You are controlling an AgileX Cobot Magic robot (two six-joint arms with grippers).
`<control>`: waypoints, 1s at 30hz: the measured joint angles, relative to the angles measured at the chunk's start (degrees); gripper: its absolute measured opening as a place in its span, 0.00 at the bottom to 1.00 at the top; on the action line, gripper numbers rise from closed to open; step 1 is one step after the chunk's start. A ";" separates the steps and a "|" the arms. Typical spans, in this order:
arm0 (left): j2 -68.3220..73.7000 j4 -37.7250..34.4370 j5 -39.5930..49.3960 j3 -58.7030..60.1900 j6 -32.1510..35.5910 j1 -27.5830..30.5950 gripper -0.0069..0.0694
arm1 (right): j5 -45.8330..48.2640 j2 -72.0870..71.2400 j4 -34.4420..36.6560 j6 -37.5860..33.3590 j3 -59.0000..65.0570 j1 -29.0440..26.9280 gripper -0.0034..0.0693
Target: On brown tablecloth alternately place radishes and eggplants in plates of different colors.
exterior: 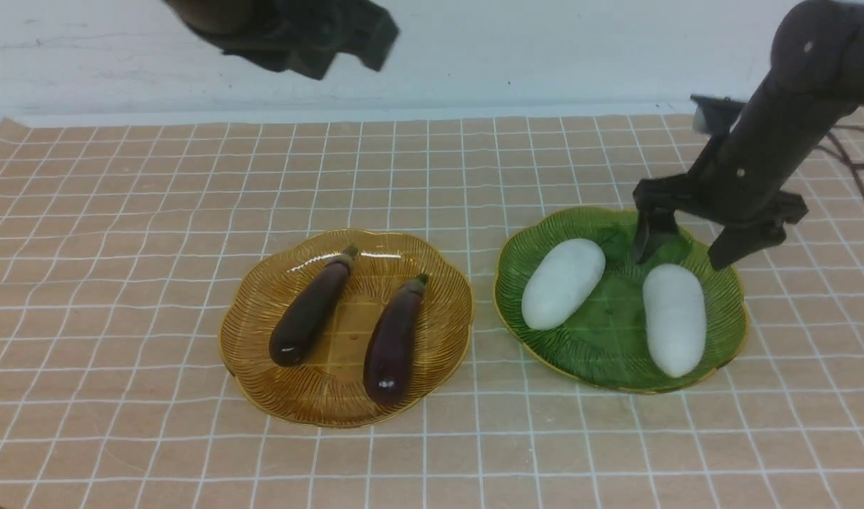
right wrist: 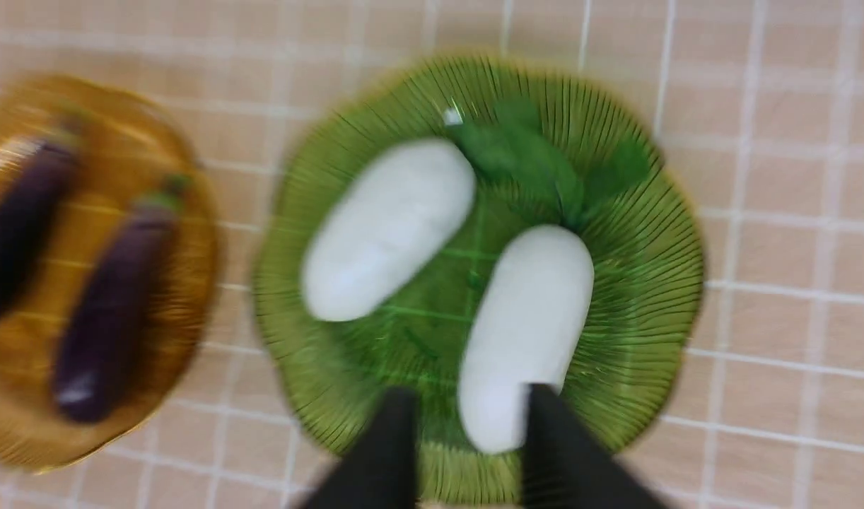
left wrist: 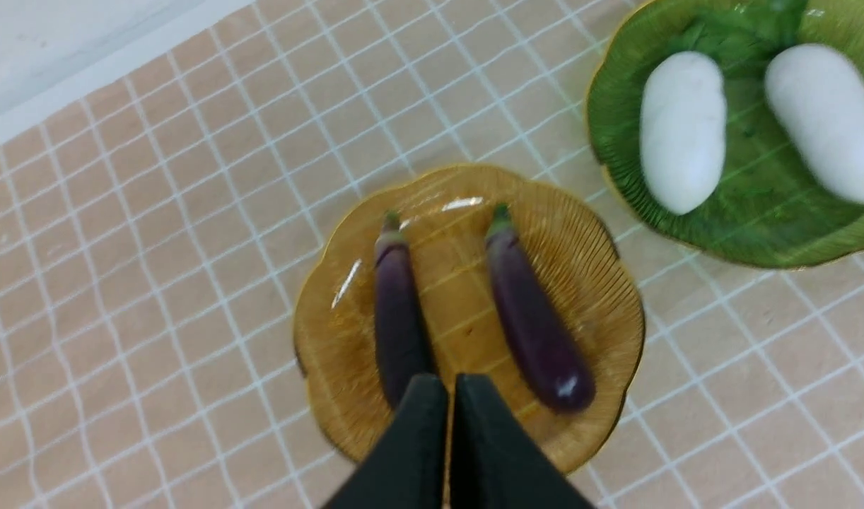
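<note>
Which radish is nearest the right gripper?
The right-hand radish on the green plate, just beneath the right gripper; the other radish lies nearer the amber plate.

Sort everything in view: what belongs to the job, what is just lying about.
Job: cloth, amber plate, green plate, eggplants, radishes.
Lying about: only the white surface behind the cloth.

Soft, even overhead light fills all views; shadows are faint and close under things; white glare streaks the far side of the translucent amber-yellow ribbed plate; small glints sit on the glossy dark purple eggplants; the front and left wrist views are slightly soft; the right wrist view is motion-blurred, the right end effector smeared.
</note>
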 joint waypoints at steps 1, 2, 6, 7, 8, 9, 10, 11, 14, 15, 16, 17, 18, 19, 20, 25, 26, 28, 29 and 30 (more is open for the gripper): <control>-0.99 0.39 0.00 1.23 -0.48 0.00 0.09 | 0.00 -4.50 -0.22 -0.22 1.40 0.00 0.23; -1.80 0.59 0.00 2.51 -1.04 0.00 0.09 | -0.14 -7.28 -0.37 -0.39 3.07 0.00 0.17; -4.74 0.93 -0.97 6.89 -3.45 0.00 0.09 | -5.67 -20.78 -1.66 -0.93 10.51 0.00 0.06; -5.02 0.93 -1.69 7.74 -3.59 0.00 0.09 | -8.74 -23.81 -1.95 -1.14 12.60 0.00 0.05; -5.50 0.93 -2.82 8.52 -3.67 0.00 0.09 | -12.20 -28.99 -2.47 -1.59 16.45 0.00 0.04; -6.02 0.93 -4.38 10.22 -3.89 0.00 0.09 | -16.01 -33.26 -2.78 -1.59 20.70 0.00 0.03; -6.21 0.93 -5.79 10.85 -4.00 0.00 0.09 | -20.03 -37.62 -2.92 -1.59 24.42 0.00 0.03; -6.33 0.93 -6.65 11.76 -4.00 0.00 0.09 | -25.31 -43.22 -2.91 -1.59 28.36 0.00 0.03; -6.26 0.93 -8.24 13.33 -4.03 0.00 0.09 | -37.99 -57.16 -2.91 -1.59 40.65 0.00 0.03; -6.19 0.93 -8.58 13.68 -4.03 0.00 0.09 | -41.73 -60.54 -2.91 -1.59 44.55 0.00 0.03; -6.20 0.93 -9.02 14.16 -4.07 0.00 0.09 | -45.73 -67.05 -2.91 -1.59 50.04 0.00 0.03; -6.20 0.93 -9.37 14.56 -4.07 0.00 0.09 | -48.31 -71.12 -2.91 -1.59 52.64 0.00 0.03; -6.20 0.93 -10.09 15.36 -4.33 0.00 0.09 | -50.35 -75.00 -2.91 -1.59 56.73 0.00 0.03; -6.20 0.86 -10.56 15.78 -4.41 0.00 0.09 | -52.17 -79.53 -2.91 -1.59 60.42 0.00 0.03; -6.20 0.79 -10.81 16.18 -4.44 0.00 0.09 | -52.64 -82.08 -2.91 -1.59 61.80 0.00 0.03; -6.02 0.66 -13.52 18.50 -5.32 -0.02 0.09 | -53.97 -89.30 -2.97 1.08 70.51 0.00 0.03; -6.02 0.12 -14.12 18.58 -5.39 -0.09 0.09 | -53.90 -89.30 -3.13 1.40 71.35 0.00 0.03; -5.91 0.05 -14.73 18.85 -5.44 -0.08 0.09 | -53.60 -89.23 -3.33 1.97 73.19 0.00 0.03; -5.91 0.05 -15.08 18.95 -5.50 -0.08 0.09 | -53.53 -89.23 -3.53 2.09 73.57 0.00 0.03; -5.91 0.11 -15.20 19.07 -5.54 -0.08 0.09 | -53.59 -89.23 -3.71 2.14 73.69 0.00 0.03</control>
